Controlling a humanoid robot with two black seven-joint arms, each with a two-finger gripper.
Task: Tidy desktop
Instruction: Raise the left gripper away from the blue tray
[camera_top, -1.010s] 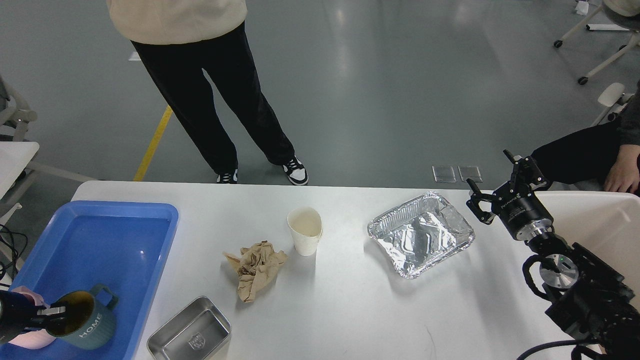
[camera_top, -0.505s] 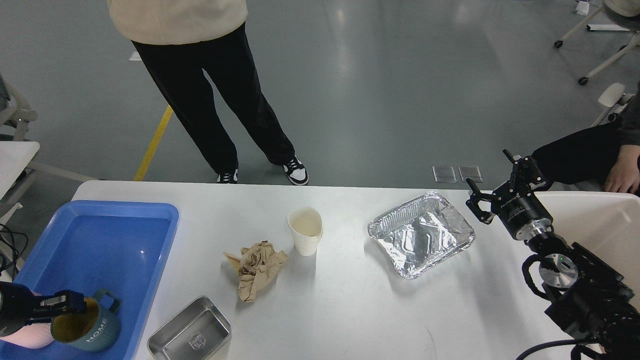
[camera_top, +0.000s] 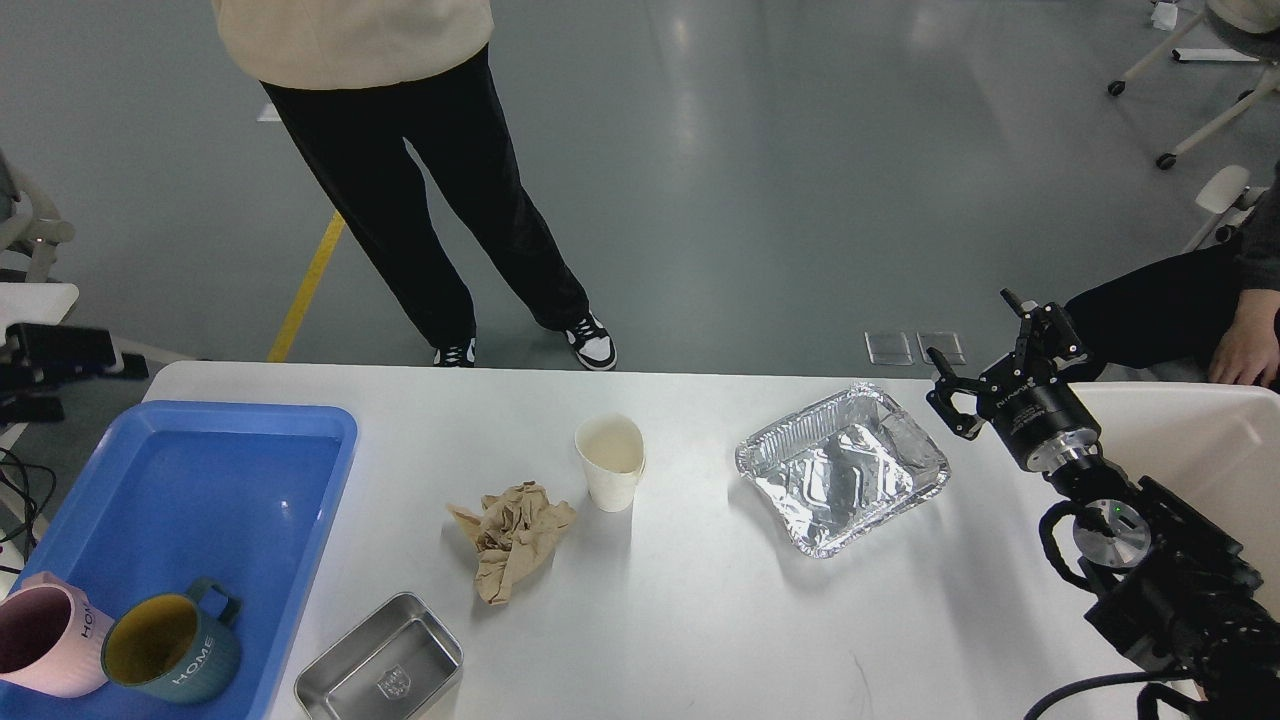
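1. The right fingers (camera_top: 1000, 345) are spread and grasp nothing, hovering just right of the foil tray (camera_top: 842, 468).
2. The left fingers (camera_top: 60, 350) are a dark shape at the left edge; they are released.
3. The white desk (camera_top: 700, 620) lies under both, carrying a paper cup (camera_top: 610, 462), crumpled paper (camera_top: 513, 537) and a steel tin (camera_top: 382, 673).
4. The blue tray (camera_top: 200, 480) below the left fingers holds two mugs (camera_top: 170, 650).

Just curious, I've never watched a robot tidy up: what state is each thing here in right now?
Green mug: upright in blue tray.
Pink mug: upright, beside it.
Paper cup: upright, dented.
Brown paper: crumpled.
Foil tray: dented.
Steel box: open.
Right gripper: fingers open, empty.
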